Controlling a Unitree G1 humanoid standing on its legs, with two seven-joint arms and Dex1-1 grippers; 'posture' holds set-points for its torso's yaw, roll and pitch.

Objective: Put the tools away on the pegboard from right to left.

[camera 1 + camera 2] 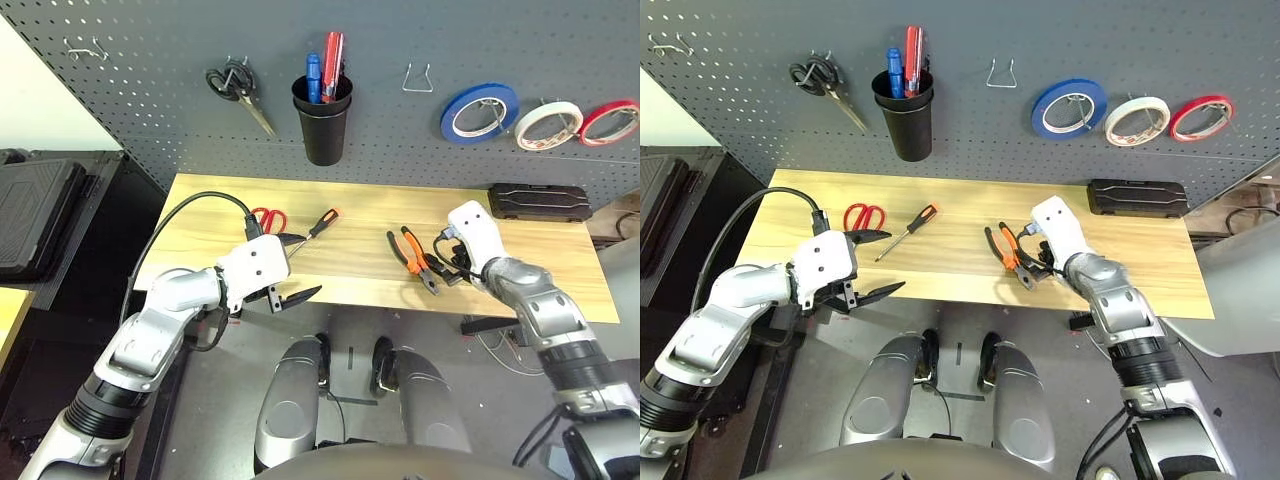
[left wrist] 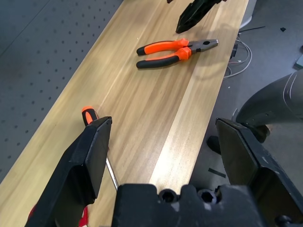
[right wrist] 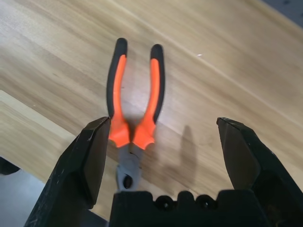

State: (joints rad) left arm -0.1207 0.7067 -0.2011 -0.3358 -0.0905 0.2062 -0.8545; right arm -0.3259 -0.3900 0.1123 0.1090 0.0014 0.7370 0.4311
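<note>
Right pincer: spread wide, empty, hovering at the head of the pliers, centre-right of the tabletop.
Left pincer: spread wide, empty, lower left, beside the screwdriver and red-handled scissors.
Whitish tape roll: on pegboard, upper right.

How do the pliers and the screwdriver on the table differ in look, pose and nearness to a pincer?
The pliers have two orange-and-black handles spread slightly apart; the screwdriver has one thin shaft with an orange-tipped black handle. The pliers lie toward the table's right half, the screwdriver on the left half. The open right pincer sits just beside the pliers' head; the open left pincer hangs near the table's front edge, apart from the screwdriver. Both lie flat, untouched.
</note>
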